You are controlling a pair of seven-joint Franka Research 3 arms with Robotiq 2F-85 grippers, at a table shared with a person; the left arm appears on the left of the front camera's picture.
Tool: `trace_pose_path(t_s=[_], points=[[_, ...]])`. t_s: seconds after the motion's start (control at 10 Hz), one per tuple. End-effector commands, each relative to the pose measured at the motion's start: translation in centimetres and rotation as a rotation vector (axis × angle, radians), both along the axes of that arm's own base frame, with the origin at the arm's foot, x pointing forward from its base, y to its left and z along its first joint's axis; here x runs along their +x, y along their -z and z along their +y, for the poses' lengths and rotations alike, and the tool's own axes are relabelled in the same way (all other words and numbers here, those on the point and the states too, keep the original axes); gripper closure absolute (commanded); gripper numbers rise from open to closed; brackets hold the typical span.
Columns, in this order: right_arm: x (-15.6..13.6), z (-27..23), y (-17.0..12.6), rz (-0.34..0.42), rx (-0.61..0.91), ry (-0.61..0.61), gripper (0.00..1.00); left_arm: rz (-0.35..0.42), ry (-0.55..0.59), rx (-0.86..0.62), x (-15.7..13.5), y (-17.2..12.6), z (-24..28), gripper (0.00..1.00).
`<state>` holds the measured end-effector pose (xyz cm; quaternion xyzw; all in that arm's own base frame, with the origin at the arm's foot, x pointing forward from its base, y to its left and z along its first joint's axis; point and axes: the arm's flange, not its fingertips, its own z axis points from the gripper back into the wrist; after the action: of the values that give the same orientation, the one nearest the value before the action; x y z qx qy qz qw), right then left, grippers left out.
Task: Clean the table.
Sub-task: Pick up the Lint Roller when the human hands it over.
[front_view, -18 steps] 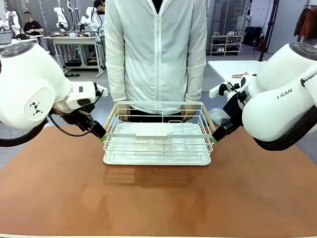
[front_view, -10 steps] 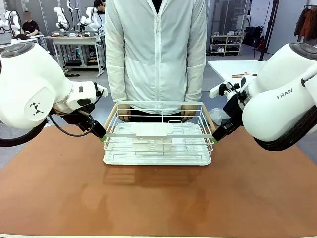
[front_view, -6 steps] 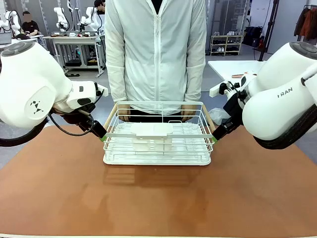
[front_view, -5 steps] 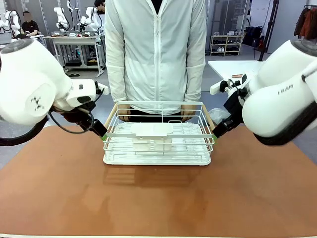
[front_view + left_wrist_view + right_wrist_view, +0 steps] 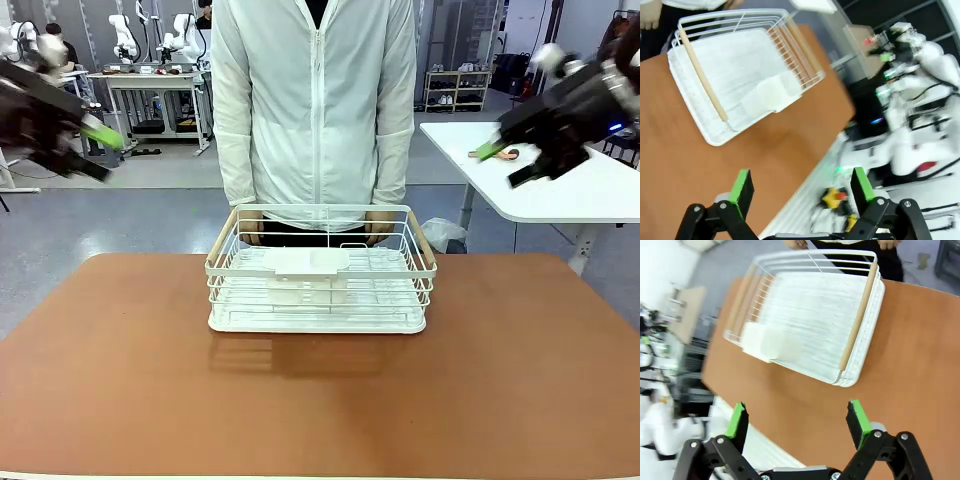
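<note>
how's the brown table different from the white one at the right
The brown table is terracotta, the white table plain white. The brown table bears a wire rack; the white table, a small reddish thing. The brown table lies nearer than the white table. Both tops look smooth.

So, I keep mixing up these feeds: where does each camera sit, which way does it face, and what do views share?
Front view: fixed on the robot's side, facing across the table at the person; left gripper and right gripper high at the edges.
Left wrist view: on that wrist, looking down past its open jaws at the rack.
Right wrist view: likewise, from the rack's other side.
Shared: all show the rack on the table.
</note>
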<state>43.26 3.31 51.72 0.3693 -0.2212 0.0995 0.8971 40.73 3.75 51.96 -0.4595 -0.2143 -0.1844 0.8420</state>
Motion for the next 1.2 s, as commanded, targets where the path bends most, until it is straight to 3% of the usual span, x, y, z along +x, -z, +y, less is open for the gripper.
trace_pose_path(t_s=[0.0,0.1,0.3,0.6,0.8,0.9,1.1], points=[[1.3,-6.3,1.8,0.120,0.278,0.151,0.00,0.207,-0.214,-0.261,0.6,1.7,5.0,0.00],[0.0,-10.9,1.6,0.105,0.373,0.189,0.00,0.195,-0.338,-0.357,-1.1,1.3,9.2,0.00],[-1.8,-18.9,3.9,0.119,0.497,0.327,0.00,0.254,-0.544,-0.404,-3.8,1.8,15.8,0.00],[-3.8,-24.5,8.7,0.186,0.549,0.470,0.00,0.344,-0.718,-0.439,-6.1,5.0,22.0,0.00],[-3.2,-23.9,10.1,0.225,0.522,0.479,0.00,0.368,-0.709,-0.402,-5.1,5.4,20.9,0.00],[-4.6,-26.3,9.5,0.219,0.542,0.500,0.00,0.336,-0.717,-0.402,-6.7,5.9,23.3,0.00],[-4.6,-26.3,9.5,0.219,0.542,0.500,0.00,0.336,-0.717,-0.402,-6.7,5.9,23.3,0.00]])
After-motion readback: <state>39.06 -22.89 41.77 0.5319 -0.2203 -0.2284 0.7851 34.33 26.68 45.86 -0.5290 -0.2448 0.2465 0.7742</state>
